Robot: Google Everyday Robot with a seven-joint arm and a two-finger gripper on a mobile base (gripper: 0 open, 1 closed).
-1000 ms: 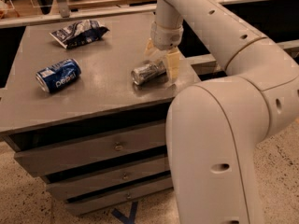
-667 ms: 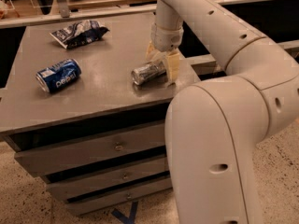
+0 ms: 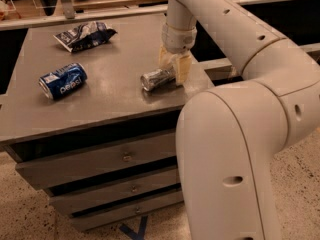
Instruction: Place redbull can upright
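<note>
The redbull can (image 3: 156, 79), slim and silver, lies on its side near the right front of the grey cabinet top (image 3: 110, 99). My gripper (image 3: 175, 70) reaches down from the white arm onto the can's right end. Its tan fingers (image 3: 183, 70) stand on either side of the can, which rests loose on the surface. The can's left end, with its rim, points toward the front left. The can's right end is hidden behind the fingers.
A blue Pepsi can (image 3: 62, 80) lies on its side at the left. A dark chip bag (image 3: 82, 35) lies at the back left. My large white arm (image 3: 240, 149) fills the right foreground. The cabinet's right edge is just beyond the gripper. Drawers are below.
</note>
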